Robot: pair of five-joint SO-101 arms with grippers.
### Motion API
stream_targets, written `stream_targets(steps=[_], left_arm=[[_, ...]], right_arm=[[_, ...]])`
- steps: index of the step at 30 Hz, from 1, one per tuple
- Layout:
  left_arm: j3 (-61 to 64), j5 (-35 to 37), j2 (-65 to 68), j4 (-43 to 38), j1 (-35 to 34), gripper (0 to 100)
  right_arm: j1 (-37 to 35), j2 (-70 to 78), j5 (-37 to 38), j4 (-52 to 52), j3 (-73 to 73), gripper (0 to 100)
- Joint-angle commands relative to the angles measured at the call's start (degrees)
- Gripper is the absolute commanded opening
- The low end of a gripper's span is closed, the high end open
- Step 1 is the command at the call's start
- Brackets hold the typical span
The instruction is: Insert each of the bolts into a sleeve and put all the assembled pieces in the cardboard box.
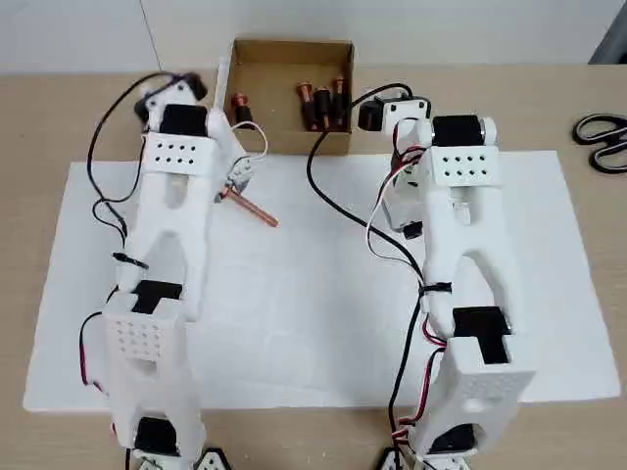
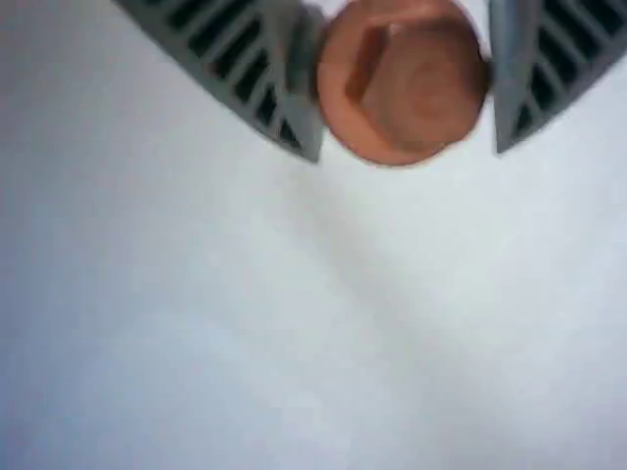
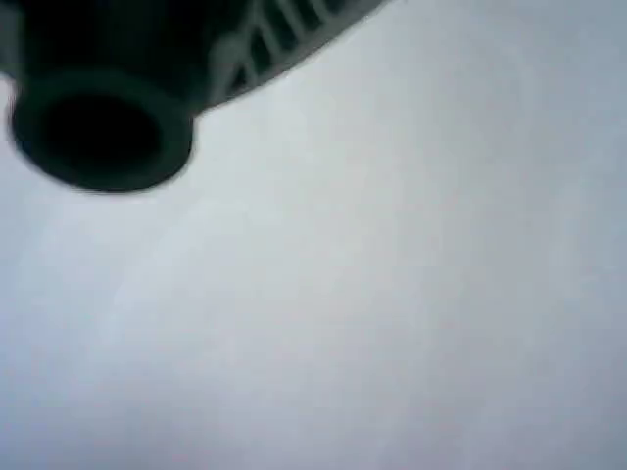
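Grips a copper bolt (image 2: 402,83) in the closed left gripper (image 2: 404,137) above the white sheet (image 1: 313,294), clamps a black sleeve (image 3: 103,137) in the right gripper (image 3: 186,69), near the cardboard box (image 1: 294,142) holding assembled pieces (image 1: 321,106).

High view: overhead, looking down on table (image 1: 39,117). Wrist views: close above white sheet (image 1: 294,313), shared.

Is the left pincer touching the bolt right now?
Touching. In the left wrist view the left pincer clamps the bolt, its copper head pressed against both fingers.
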Motion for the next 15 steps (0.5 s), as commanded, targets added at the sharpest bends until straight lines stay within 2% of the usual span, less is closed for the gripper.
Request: stream_targets(steps=[1,4,6,11,15], left_arm=[[-2.42,-14.51,-0.79,0.44,0.26,1],[-1.45,-25.85,-0.79,0.62,0.26,1],[-0.66,-30.59,-0.79,0.70,0.62,1],[3.38,-37.98,-0.79,0.44,2.46,2],[7.25,-39.74,-0.70,-1.93,3.16,6]], right_arm=[[-0.22,-3.56,-0.53,-0.13,-0.18,2.8],[-0.22,-3.56,-0.53,-0.13,-0.18,2.8],[-0.22,-3.56,-0.53,-0.13,-0.18,2.8],[-0.31,-3.56,-0.62,-0.13,-0.18,2.8],[-0.31,-3.56,-0.62,-0.13,-0.18,2.8]])
